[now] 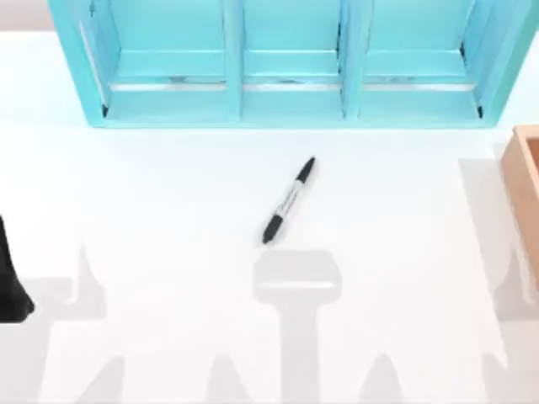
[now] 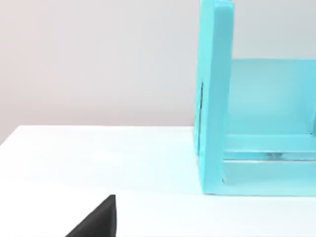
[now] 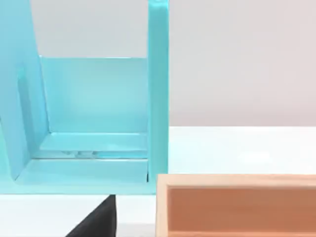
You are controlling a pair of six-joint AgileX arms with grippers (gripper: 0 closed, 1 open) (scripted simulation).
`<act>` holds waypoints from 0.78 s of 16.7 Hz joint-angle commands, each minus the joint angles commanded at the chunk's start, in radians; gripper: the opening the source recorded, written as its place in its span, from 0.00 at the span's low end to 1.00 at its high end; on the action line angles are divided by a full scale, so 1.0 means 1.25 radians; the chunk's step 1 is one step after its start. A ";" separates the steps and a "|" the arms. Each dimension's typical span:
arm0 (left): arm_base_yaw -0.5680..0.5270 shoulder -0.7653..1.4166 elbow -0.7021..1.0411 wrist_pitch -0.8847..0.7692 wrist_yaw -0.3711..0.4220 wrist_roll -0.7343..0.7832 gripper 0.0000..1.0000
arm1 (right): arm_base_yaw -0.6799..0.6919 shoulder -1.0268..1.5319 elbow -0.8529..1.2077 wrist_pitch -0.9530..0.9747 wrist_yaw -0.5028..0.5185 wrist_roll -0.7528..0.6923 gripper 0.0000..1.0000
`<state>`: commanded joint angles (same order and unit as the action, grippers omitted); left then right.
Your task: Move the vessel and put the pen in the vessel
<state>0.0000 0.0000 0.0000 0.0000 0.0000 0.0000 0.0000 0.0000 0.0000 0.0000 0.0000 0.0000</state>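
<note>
The pen [image 1: 289,200] is a slim black marker with a pale label. It lies flat on the white table near the middle, slanted, with one end toward the shelf unit and the other toward the front. The vessel is the tan wooden box at the right edge. My left arm [image 1: 12,282] is a black shape at the table's left edge, far from the pen. A black piece of my left gripper [image 2: 98,221] shows in the left wrist view, low over the table. A like black piece of my right gripper [image 3: 98,220] shows in the right wrist view, next to the wooden box.
A big turquoise shelf unit [image 1: 290,63] with three bays stands along the back of the table. A tan wooden box [image 1: 525,189] sits at the right edge, and its open inside [image 3: 237,207] faces the right wrist camera.
</note>
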 joint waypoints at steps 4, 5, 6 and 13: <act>0.000 0.000 0.000 0.000 0.000 0.000 1.00 | -0.009 0.020 0.022 -0.021 0.002 -0.008 1.00; 0.000 0.000 0.000 0.000 0.000 0.000 1.00 | -0.017 0.043 0.046 -0.042 0.003 -0.015 1.00; 0.000 0.000 0.000 0.000 0.000 0.000 1.00 | -0.026 0.073 0.077 -0.070 0.003 -0.024 1.00; 0.000 0.000 0.000 0.000 0.000 0.000 1.00 | -0.106 0.468 0.410 -0.345 0.010 -0.101 1.00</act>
<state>0.0000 0.0000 0.0000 0.0000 0.0000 0.0000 -0.1330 0.5849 0.5121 -0.4309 0.0126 -0.1258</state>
